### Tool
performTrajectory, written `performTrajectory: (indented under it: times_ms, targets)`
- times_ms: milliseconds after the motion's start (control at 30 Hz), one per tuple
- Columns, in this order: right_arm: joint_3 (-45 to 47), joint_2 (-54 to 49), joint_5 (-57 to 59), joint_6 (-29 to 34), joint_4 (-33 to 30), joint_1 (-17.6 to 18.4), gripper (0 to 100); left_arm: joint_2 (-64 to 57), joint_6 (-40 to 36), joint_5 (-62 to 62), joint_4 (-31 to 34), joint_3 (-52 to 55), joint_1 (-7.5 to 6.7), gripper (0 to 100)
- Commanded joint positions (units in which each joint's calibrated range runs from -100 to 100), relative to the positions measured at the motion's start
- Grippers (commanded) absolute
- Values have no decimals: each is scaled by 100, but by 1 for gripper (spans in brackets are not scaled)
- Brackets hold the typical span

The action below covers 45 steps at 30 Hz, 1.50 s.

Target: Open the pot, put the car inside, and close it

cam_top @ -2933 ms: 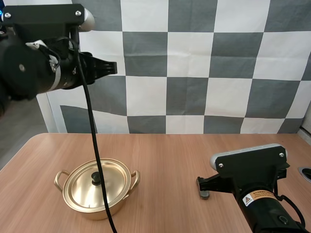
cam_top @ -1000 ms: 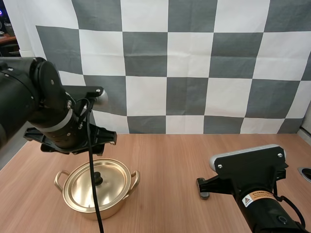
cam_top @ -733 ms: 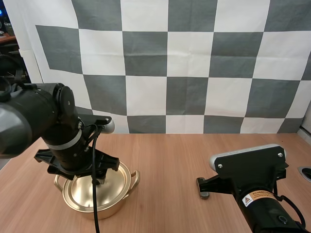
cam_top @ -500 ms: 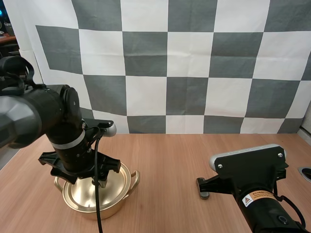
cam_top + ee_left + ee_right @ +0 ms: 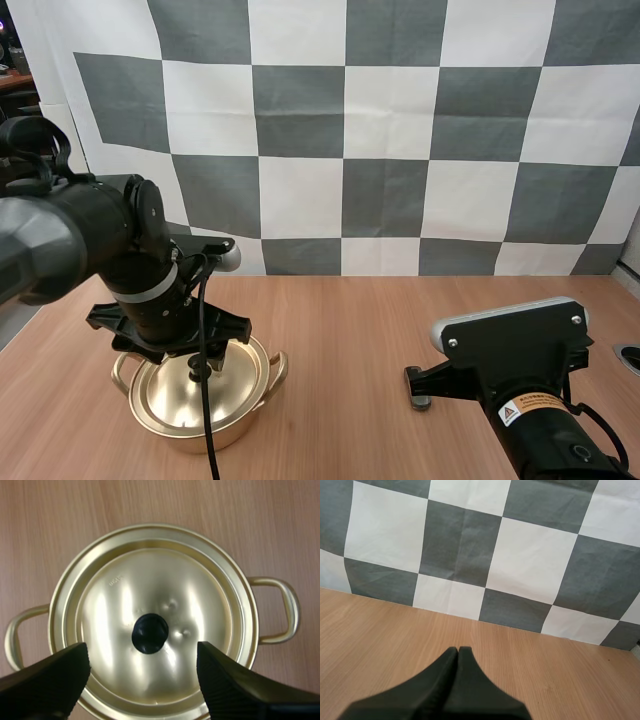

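A gold pot [image 5: 200,400] with two side handles stands on the table at the left, its lid [image 5: 150,600] on. The lid carries a black knob [image 5: 150,633]. My left gripper [image 5: 200,366] points straight down just above that knob. It is open, with one finger on each side of the knob [image 5: 142,652] and touching nothing. My right gripper [image 5: 417,390] rests low over the table at the right. Its fingers [image 5: 457,652] lie together as one dark wedge, holding nothing.
The wooden table [image 5: 350,340] stretches between the pot and my right arm. A round fitting [image 5: 630,355] sits at the table's right edge.
My left arm has swung down from high at the left to just over the pot's lid, its fingers now straddling the knob. The right arm and the pot have not moved.
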Motion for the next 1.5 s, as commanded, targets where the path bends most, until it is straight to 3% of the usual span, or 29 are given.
performTrajectory:
  times_ms: [0, 100, 500, 1467]
  targets:
    - [0, -6, -4, 1, -5, 5, 0, 5, 8, -391, 0, 1, -4, 100]
    - [0, -6, -4, 1, -5, 5, 0, 5, 8, -843, 0, 1, -4, 100]
    - [0, -6, -4, 1, -5, 5, 0, 28, 29, -504, -562, 1, -4, 100]
    - [0, -6, -5, 1, -34, 5, 0, 608, 124, -742, -327, 206, -4, 100]
